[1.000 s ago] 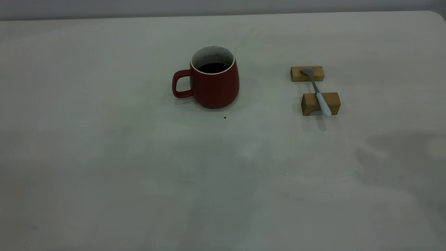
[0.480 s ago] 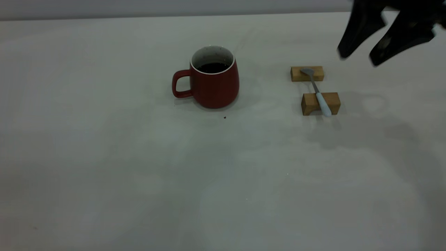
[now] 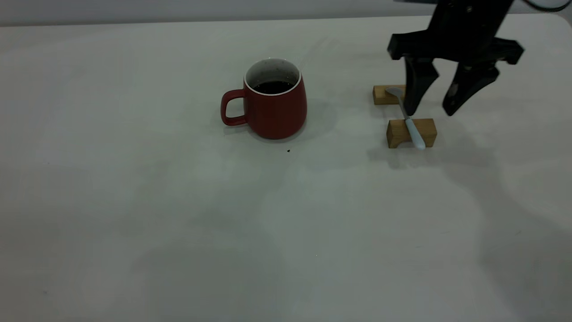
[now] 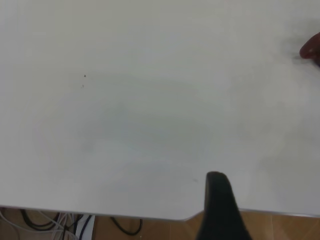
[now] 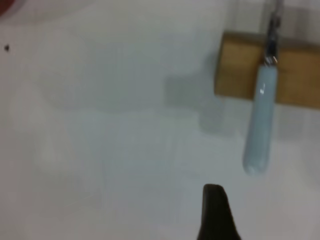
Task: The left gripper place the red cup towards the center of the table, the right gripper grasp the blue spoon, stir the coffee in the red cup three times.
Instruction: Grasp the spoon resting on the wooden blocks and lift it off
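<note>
The red cup (image 3: 272, 105) stands upright near the middle of the table (image 3: 178, 214), handle to the left, with dark coffee (image 3: 273, 86) inside. To its right the blue spoon (image 3: 409, 120) lies across two wooden blocks. My right gripper (image 3: 430, 112) hangs open just above the spoon, one fingertip at its stem and the other off to the right. In the right wrist view the pale handle (image 5: 261, 115) juts over the near block. My left gripper (image 4: 220, 210) is out of the exterior view and hangs high above the table, far from the cup's sliver (image 4: 311, 50).
The far block (image 3: 389, 95) bears the spoon's bowl and the near block (image 3: 397, 133) its handle. A dark speck (image 3: 288, 150) lies just in front of the cup. Cables (image 4: 60, 222) hang below the table's edge in the left wrist view.
My right gripper came in from the upper right and dropped leftward until it hangs open over the spoon. Cup, spoon and blocks have not moved.
</note>
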`<control>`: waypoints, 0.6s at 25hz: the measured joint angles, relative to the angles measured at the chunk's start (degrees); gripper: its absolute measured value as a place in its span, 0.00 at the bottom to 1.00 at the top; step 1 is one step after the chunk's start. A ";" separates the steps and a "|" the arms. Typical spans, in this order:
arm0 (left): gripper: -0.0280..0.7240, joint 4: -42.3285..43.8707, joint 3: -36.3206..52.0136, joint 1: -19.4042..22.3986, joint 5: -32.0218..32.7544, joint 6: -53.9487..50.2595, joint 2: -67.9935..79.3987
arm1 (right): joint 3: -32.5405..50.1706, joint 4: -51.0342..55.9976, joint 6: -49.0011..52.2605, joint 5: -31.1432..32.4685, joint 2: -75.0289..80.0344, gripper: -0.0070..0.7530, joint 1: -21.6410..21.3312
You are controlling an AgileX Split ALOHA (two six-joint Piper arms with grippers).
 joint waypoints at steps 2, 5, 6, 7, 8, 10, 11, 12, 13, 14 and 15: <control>0.77 0.00 0.00 0.00 0.00 0.00 0.00 | -2.68 0.21 0.12 1.13 2.63 0.74 0.00; 0.77 0.00 0.00 0.00 0.00 0.00 0.00 | -6.06 0.32 0.14 2.91 6.03 0.74 0.06; 0.77 0.00 0.00 0.00 0.00 0.00 0.00 | -6.87 0.32 0.19 3.78 7.02 0.74 0.12; 0.77 0.00 0.00 0.00 0.00 0.00 0.00 | -7.43 0.32 0.19 4.38 7.70 0.74 0.18; 0.77 0.00 0.00 0.00 0.00 0.00 0.00 | -7.66 0.26 0.24 4.79 8.31 0.74 0.24; 0.77 0.00 0.00 0.00 0.00 0.00 0.00 | -7.80 0.26 0.64 5.21 9.25 0.74 0.42; 0.77 0.00 0.00 0.00 0.00 0.00 0.00 | -7.91 0.26 0.85 5.13 9.57 0.74 0.49; 0.77 0.00 0.00 0.00 0.00 0.00 0.00 | -7.96 0.26 0.90 4.96 9.87 0.74 0.53; 0.77 0.00 0.00 0.00 0.00 0.00 -0.04 | -7.96 0.26 1.06 4.60 10.27 0.74 0.55; 0.77 0.00 0.00 0.00 0.00 0.00 -0.04 | -7.96 0.26 1.08 4.22 10.58 0.74 0.60; 0.77 0.00 0.00 0.00 0.00 0.00 -0.04 | -7.96 0.26 1.13 3.98 10.97 0.74 0.60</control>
